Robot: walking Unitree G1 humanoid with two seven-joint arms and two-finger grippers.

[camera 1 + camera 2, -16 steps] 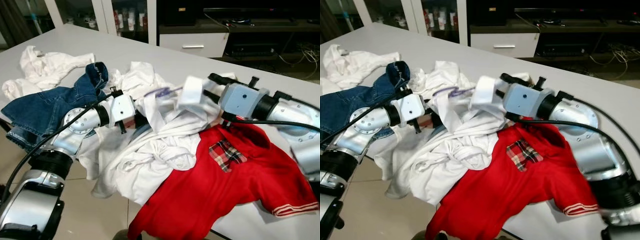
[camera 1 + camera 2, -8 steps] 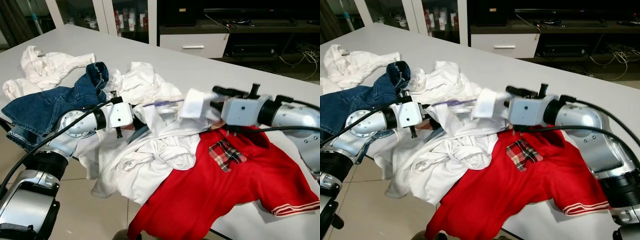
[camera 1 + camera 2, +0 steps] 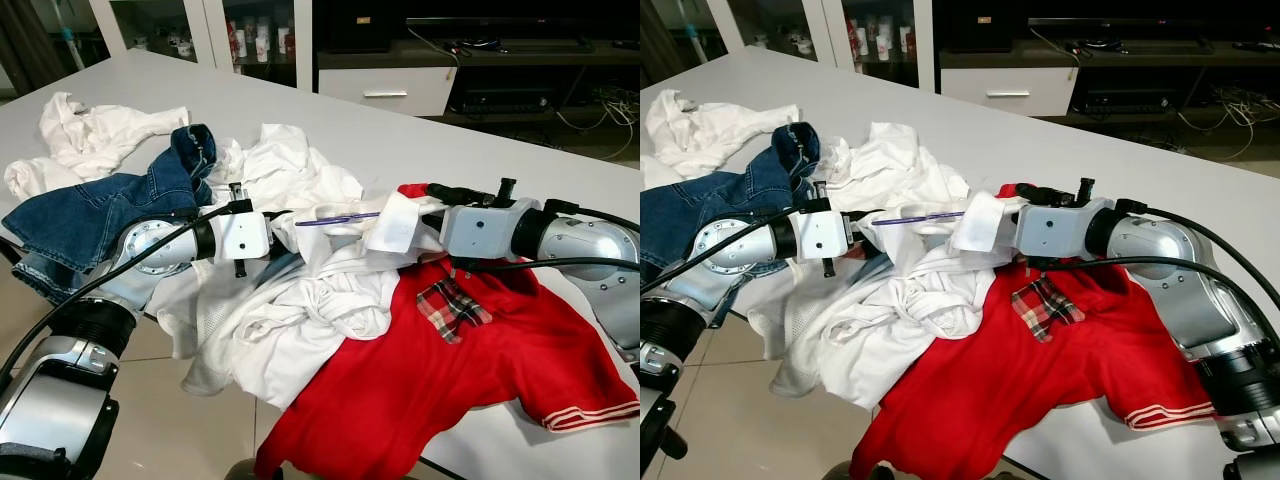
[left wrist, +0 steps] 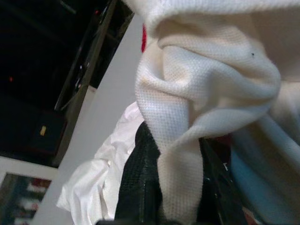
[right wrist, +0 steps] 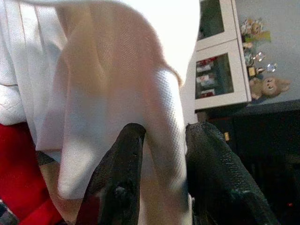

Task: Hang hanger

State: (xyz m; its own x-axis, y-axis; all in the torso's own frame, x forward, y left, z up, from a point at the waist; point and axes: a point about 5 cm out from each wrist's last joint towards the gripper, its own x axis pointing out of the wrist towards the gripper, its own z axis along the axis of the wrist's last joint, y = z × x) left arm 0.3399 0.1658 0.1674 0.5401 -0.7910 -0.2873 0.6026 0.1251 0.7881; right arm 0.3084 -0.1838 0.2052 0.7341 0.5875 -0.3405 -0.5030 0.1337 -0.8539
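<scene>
We see 2 grippers working in a heap of clothes on a white table (image 3: pixel 330 120). The left gripper (image 4: pixel 176 187) has its 2 black fingers (image 4: pixel 136 187) closed on a fold of the white shirt (image 3: pixel 310 310), near the middle of the heap. The right gripper (image 5: pixel 161 178) pinches a white flap of that same shirt between its fingers (image 5: pixel 122 173), held just above the red shirt (image 3: pixel 450 370), which drapes over the table's near edge. A thin purple hanger (image 3: pixel 335 218) pokes out of the white shirt between the 2 grippers, lying roughly level; most of it is buried in cloth. Blue jeans (image 3: pixel 90 215) lie toward the table's left edge, with another white garment (image 3: pixel 90 135) beyond them toward the far left corner.
</scene>
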